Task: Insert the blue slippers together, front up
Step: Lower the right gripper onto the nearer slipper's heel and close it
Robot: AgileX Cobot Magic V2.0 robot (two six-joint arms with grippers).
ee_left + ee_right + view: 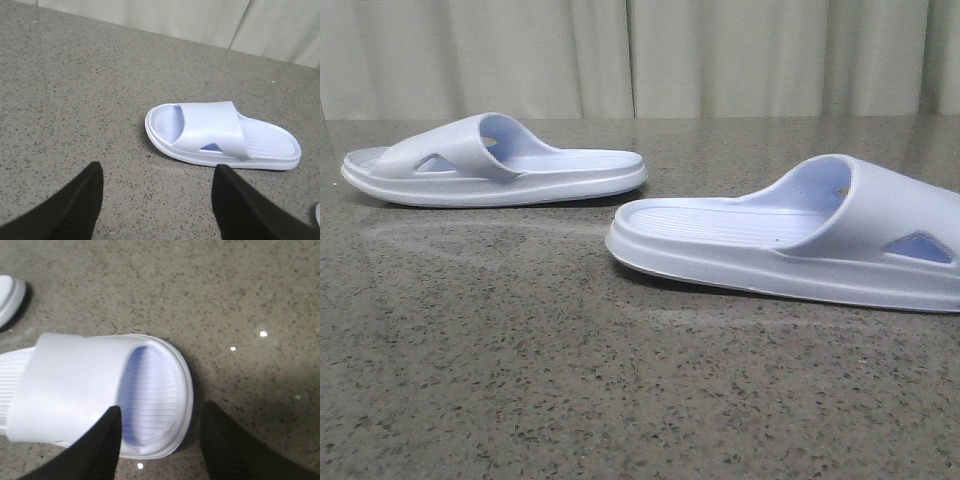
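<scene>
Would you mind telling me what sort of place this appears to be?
Probably an indoor test bench: a speckled grey stone-like tabletop, a pale pleated curtain behind, and just two slippers laid out.

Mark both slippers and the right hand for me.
Left slipper (470,150): front view, on its strap.
Right slipper (890,215): front view, on its strap.
Right hand (160,432): right wrist view, midway between the fingertips, over the slipper's toe end.
</scene>
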